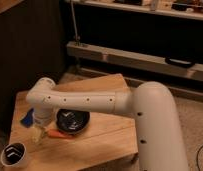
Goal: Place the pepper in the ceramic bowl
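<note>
Arm (pixel 85 102): thick white link fills the near right, runs level leftward over the table (pixel 101 142), bends at a rounded joint above the left side and drops. Gripper (pixel 39 134) hangs at the end, pointing down, low over the front-left wood; how wide it is open, or whether it has hold of anything, cannot tell.

Pepper (pixel 57 134) lies flat on the wood just right of the gripper, along the near rim of the ceramic bowl (pixel 72 121) and outside it (contact with the gripper not readable).

Edges: small cup (pixel 14 155) sits at the front-left corner, close to the edge. Blue block (pixel 27 117) lies left of the wrist, near the left edge. Bare wood shows front right and at the far corner.

Containers: bowl interior glossy black with pale glints. Cup contents unreadable.

Beyond the table: grey rail (pixel 125 55), dark shelving
</note>
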`<state>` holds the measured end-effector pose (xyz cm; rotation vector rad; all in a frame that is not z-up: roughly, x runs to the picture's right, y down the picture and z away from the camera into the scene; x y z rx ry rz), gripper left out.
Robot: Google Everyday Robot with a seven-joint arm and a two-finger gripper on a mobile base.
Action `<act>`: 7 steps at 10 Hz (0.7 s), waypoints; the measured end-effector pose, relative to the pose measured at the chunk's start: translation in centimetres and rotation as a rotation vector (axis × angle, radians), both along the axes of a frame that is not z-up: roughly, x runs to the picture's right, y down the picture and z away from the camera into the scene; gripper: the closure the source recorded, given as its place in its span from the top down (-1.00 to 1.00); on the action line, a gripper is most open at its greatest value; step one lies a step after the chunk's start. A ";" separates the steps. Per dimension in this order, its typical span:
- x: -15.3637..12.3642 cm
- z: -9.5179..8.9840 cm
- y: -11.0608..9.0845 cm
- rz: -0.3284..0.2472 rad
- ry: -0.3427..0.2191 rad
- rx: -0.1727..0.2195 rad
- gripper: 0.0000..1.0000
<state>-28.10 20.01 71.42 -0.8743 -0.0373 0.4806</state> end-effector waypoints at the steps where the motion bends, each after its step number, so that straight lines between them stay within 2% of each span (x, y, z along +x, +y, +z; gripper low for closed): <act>1: -0.4 0.1 0.5 -0.017 -0.012 -0.003 0.60; 4: -1.0 1.3 2.0 -0.056 -0.018 -0.005 0.60; 7: -1.0 2.9 3.9 -0.101 0.009 -0.008 0.60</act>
